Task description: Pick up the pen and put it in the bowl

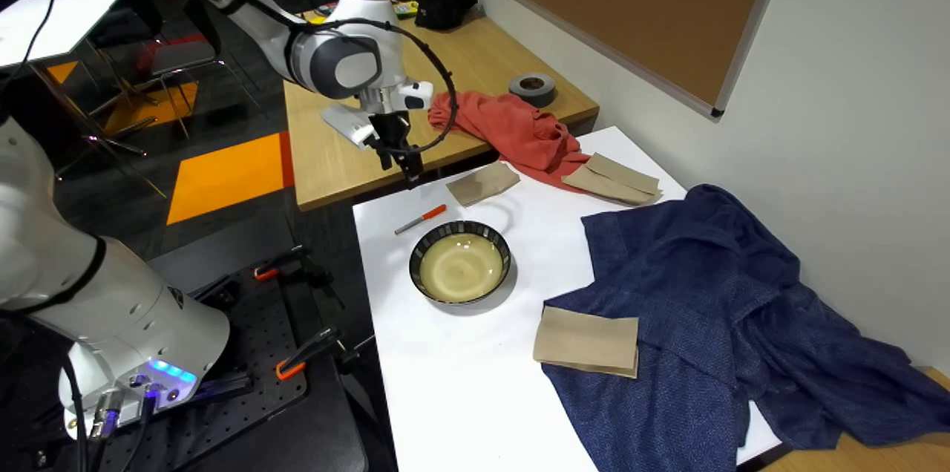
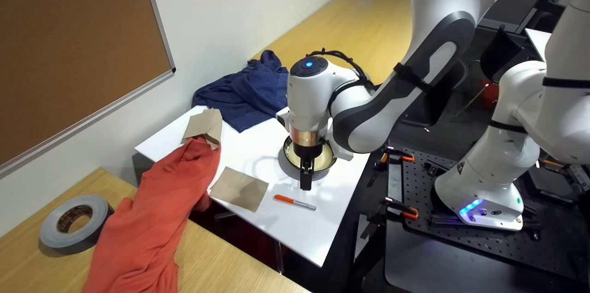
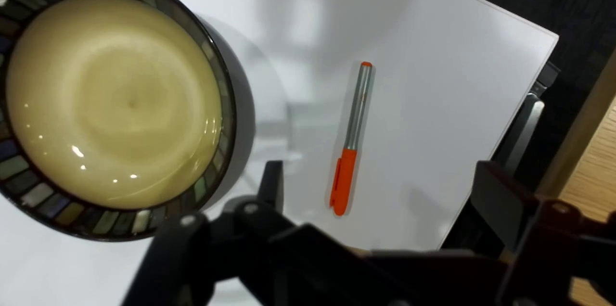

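The pen has an orange cap and a grey barrel. It lies flat on the white table, in both exterior views and in the wrist view. The bowl, dark-rimmed and pale yellow inside, stands upright and empty beside the pen; it fills the left of the wrist view. In an exterior view the arm partly hides the bowl. My gripper is open and empty, its fingers wide apart above the table. The pen's cap lies between the fingers in the wrist view, nearer the left one. The gripper also shows in both exterior views.
A brown paper piece lies close to the pen. A red cloth, more brown paper and a dark blue cloth cover parts of the white table. A tape roll sits on the wooden table. The white table's edge is near the pen.
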